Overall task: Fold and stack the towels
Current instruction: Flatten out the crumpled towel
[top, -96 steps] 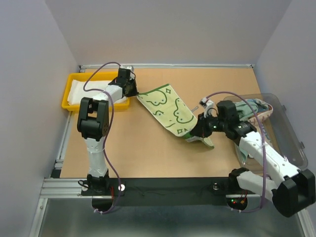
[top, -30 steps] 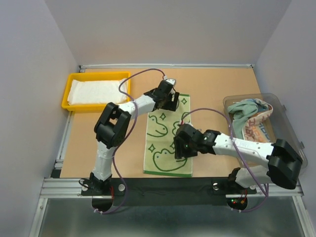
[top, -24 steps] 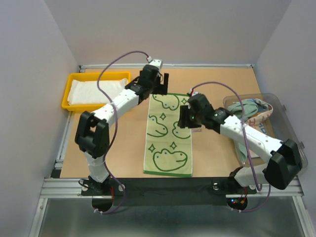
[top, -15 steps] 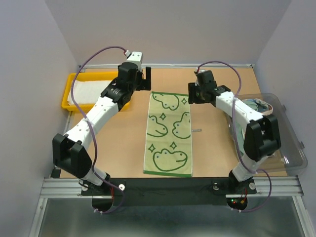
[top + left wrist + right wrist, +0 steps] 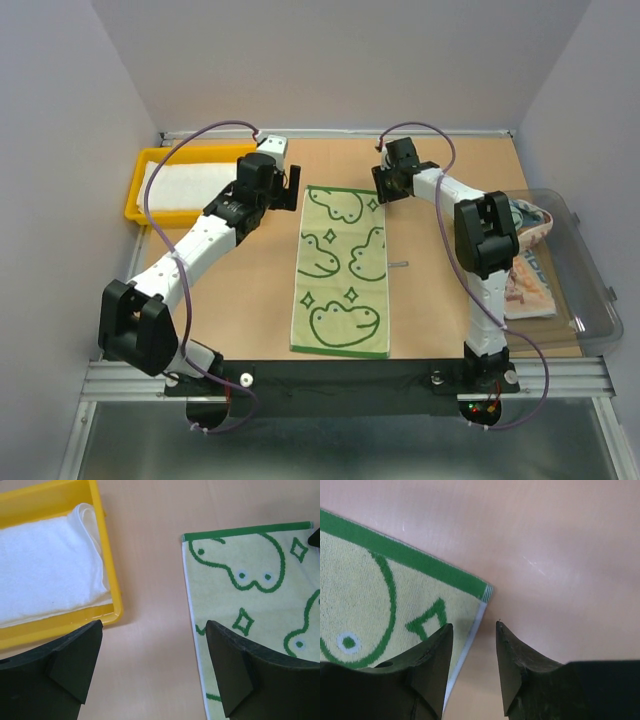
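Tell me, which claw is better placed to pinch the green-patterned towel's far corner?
Probably right: the right claw has a towel corner at its tips; the left claw gapes over mostly bare table.

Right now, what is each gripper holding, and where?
Nothing. Left gripper open above the brown table; right gripper open over a corner of the pale yellow-green printed towel.

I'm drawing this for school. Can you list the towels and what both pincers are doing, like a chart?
Spread towel: yellow-green, flat, mid-table
Left pincer: open, over bare table beside its far-left corner
Right pincer: jaws apart, over its far-right corner
Yellow tray: holds folded white towel
Clear bin: more towels inside
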Available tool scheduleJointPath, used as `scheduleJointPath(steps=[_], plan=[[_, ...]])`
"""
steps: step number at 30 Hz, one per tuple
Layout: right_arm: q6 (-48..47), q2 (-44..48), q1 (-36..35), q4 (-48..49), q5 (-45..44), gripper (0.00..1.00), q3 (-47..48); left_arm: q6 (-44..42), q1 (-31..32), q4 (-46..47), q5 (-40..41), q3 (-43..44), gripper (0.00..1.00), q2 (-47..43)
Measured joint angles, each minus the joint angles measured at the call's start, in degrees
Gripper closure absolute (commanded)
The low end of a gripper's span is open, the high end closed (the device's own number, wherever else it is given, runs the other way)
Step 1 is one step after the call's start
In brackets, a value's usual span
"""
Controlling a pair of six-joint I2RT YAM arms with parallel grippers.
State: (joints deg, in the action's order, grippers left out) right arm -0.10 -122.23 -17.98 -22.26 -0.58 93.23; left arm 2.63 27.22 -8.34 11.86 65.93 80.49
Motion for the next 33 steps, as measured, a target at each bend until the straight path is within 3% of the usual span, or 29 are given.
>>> scheduleJointPath(steps=[6,22,25,27,32,33], plan=[[-1.8,-5.4,0.0,0.5,1.2,0.54,5.0,-0.7,0.0,0.2,0.3,0.0,0.06,0.0],[-3.4,-8.7,0.7,3.4,3.5,0.55,8.6,-0.8,0.0,0.3,-0.9,0.0,0.07,3.5],[-4.4,-9.3,1.0,4.3,5.9,0.63,9.2,-0.9,0.0,0.0,-1.3,1.4,0.08,6.4],[-5.0,-9.6,1.1,5.0,7.1,0.74,9.2,-0.9,0.0,-0.7,-1.4,3.0,0.10,9.3],[-6.1,-9.8,1.4,6.0,8.8,0.85,9.1,-0.7,0.0,-2.5,-1.5,9.4,0.16,17.2],[-6.3,-9.8,1.4,6.1,9.0,0.94,9.1,-0.6,0.0,-2.6,-1.5,10.6,0.20,18.7]])
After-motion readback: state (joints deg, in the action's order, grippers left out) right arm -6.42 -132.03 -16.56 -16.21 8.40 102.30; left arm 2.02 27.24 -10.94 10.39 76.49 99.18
